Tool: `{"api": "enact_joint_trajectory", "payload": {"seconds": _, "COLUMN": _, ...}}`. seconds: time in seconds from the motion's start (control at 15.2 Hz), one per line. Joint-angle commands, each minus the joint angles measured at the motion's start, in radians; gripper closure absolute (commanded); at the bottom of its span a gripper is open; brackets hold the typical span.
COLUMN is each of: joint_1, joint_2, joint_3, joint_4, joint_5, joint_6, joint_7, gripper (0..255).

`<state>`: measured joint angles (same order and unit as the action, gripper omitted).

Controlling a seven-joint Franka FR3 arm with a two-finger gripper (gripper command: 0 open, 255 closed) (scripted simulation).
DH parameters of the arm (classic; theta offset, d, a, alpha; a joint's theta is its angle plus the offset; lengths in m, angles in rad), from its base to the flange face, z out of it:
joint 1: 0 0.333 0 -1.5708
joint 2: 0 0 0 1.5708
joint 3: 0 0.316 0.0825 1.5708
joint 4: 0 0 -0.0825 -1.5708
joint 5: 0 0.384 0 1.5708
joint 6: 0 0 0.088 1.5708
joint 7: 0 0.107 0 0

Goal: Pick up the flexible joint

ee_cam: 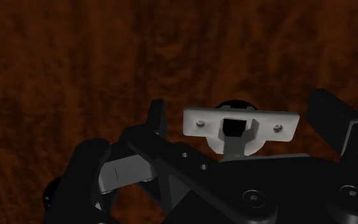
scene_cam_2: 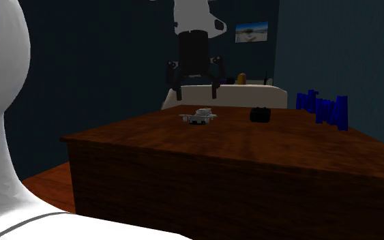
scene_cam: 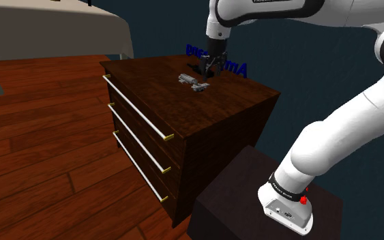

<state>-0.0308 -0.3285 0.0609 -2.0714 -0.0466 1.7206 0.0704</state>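
The flexible joint (scene_cam: pixel 194 81) is a small grey metal piece lying on the dark wooden dresser top (scene_cam: pixel 163 95). My black gripper (scene_cam: pixel 211 65) hangs just above it and a little further back, fingers spread and empty. From the second exterior view the gripper (scene_cam_2: pixel 196 93) hovers open over the joint (scene_cam_2: pixel 200 116) without touching it. In the wrist view the joint's grey plate (ee_cam: pixel 199 124) lies below, between the gripper's (ee_cam: pixel 241 108) two fingers.
A small black object (scene_cam_2: pixel 259 114) and a row of blue upright shapes (scene_cam_2: pixel 327 109) stand on the dresser top beyond the joint. The dresser has three drawers with long handles (scene_cam: pixel 139 112). A bed (scene_cam: pixel 47 27) stands behind on the wooden floor.
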Motion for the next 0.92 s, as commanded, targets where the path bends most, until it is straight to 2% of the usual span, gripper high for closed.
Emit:
{"api": "enact_joint_trajectory", "payload": {"seconds": 0.0, "joint_1": -0.002, "joint_2": 0.073, "joint_3": 0.002, "joint_4": 0.052, "joint_5": -0.001, "joint_6": 0.024, "joint_7": 0.007, "gripper": 0}}
{"api": "enact_joint_trajectory", "payload": {"seconds": 0.46, "joint_1": -0.008, "joint_2": 0.340, "joint_3": 0.001, "joint_4": 0.291, "joint_5": -0.009, "joint_6": 0.061, "joint_7": 0.022, "gripper": 0}}
{"api": "enact_joint_trajectory", "payload": {"seconds": 0.86, "joint_1": -0.008, "joint_2": 0.345, "joint_3": 0.001, "joint_4": 0.216, "joint_5": -0.011, "joint_6": 0.140, "joint_7": 0.026, "gripper": 0}}
